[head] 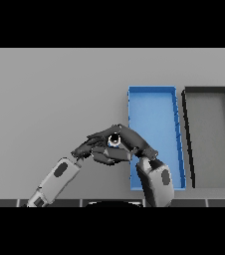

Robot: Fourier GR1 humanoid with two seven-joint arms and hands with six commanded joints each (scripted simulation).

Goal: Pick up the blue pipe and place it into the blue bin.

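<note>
1. The robot's left hand (90,146) reaches in from the lower left over the plain grey desk (55,94), its dark fingers (98,135) stretched toward the centre, where they meet the other hand; whether they are curled or straight cannot be told, as the two hands overlap.
2. Between the hands sits the one small blue pipe (114,140), seen end-on: a pale round opening with a dark centre faces up toward the camera, so its long axis appears to run roughly along the line of sight. Only a sliver of blue shows beside the opening; the rest is hidden.
3. The right hand (130,140) comes up from the lower edge, its fingers and thumb curled round the pipe, holding it just left of the bin's left wall.
4. One shallow blue rectangular bin (153,90) lies right of centre, long axis running away from the robot. The right forearm crosses its near edge.
5. One dark grey rectangular bin (207,90) of similar shape lies just beside it on the right, parallel and apart.
</note>
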